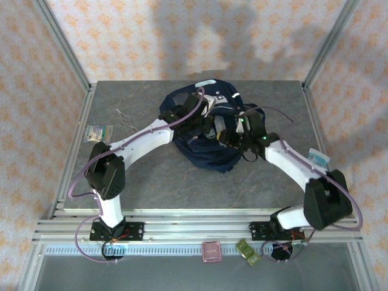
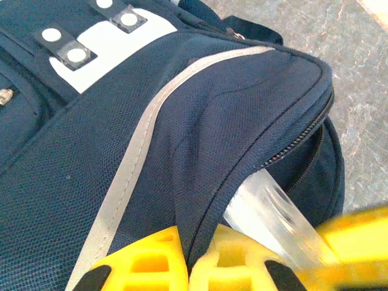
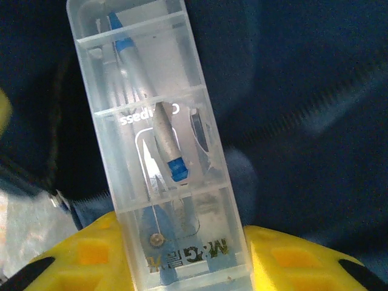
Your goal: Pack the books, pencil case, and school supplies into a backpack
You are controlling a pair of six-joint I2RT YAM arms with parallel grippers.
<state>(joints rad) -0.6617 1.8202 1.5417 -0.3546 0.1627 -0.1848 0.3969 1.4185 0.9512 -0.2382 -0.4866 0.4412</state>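
The navy backpack [image 1: 206,142] with grey stripes lies mid-table. My left gripper [image 1: 209,121] [image 2: 195,242] is shut on a fold of the backpack's fabric [image 2: 200,182] beside the open zipper [image 2: 297,145]. My right gripper [image 1: 230,134] [image 3: 185,242] is shut on a clear plastic case [image 3: 157,139] holding a blue-tipped compass, one of the school supplies. That clear case [image 2: 273,212] pokes into the zipper opening under the lifted fabric. A pink pencil case [image 1: 211,251] lies at the near rail. The books are out of view.
A greenish-white flat packet [image 1: 99,132] and a thin bent wire [image 1: 125,118] lie at the left of the table. A small pale printed packet [image 1: 318,157] sits near the right edge. A green object [image 1: 247,252] rests by the pink case.
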